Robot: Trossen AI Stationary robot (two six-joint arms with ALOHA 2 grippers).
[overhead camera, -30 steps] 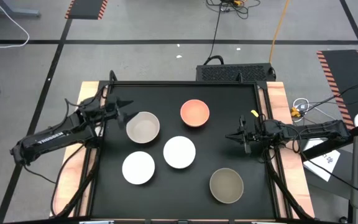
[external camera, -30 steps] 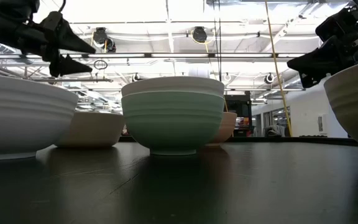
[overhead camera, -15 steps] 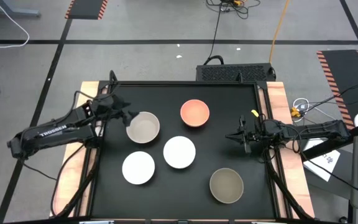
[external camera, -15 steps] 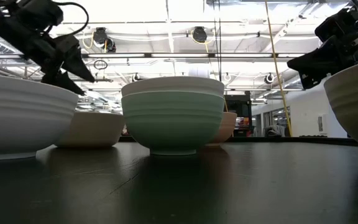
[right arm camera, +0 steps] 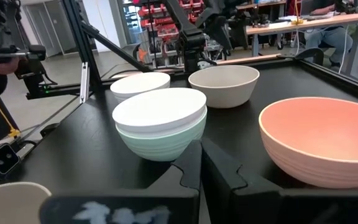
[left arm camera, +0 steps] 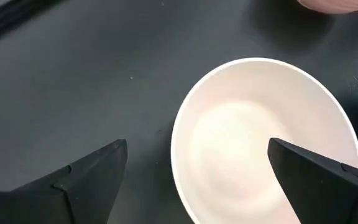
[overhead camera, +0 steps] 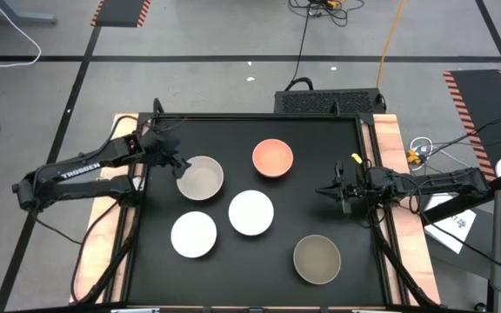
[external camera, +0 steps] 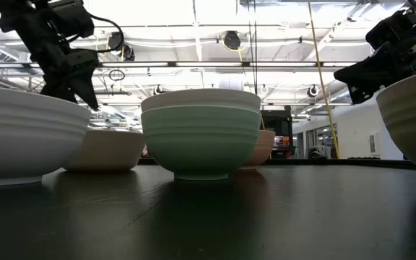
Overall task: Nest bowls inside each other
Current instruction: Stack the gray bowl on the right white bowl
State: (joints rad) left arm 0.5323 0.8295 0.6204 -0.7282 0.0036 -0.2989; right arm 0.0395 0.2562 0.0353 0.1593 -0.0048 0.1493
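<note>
Five bowl spots show on the black table. A beige-grey bowl (overhead camera: pixel 200 178) (left arm camera: pixel 260 137) stands far left, a coral bowl (overhead camera: pixel 272 157) to its right. A white bowl sits nested in the mint bowl (overhead camera: pixel 250 212) (external camera: pixel 201 141) at the centre. A lone white bowl (overhead camera: pixel 193 234) stands near left and an olive-tan bowl (overhead camera: pixel 317 258) near right. My left gripper (overhead camera: pixel 177 161) (left arm camera: pixel 197 146) is open and points down above the beige-grey bowl's left rim, one finger inside and one outside, clear of it. My right gripper (overhead camera: pixel 324 191) (right arm camera: pixel 201 155) waits shut at the right side.
The table has a raised black rim (overhead camera: pixel 259 116) with wooden side strips. The coral bowl (left arm camera: pixel 328 5) lies just beyond the beige-grey one. Bare table (overhead camera: pixel 259 269) shows between the near white bowl and the olive-tan bowl.
My left gripper has tipped from nearly level to pointing down. Its arm has swung toward the far edge, and the fingers now stand over the beige-grey bowl's left rim. No bowl has moved.
</note>
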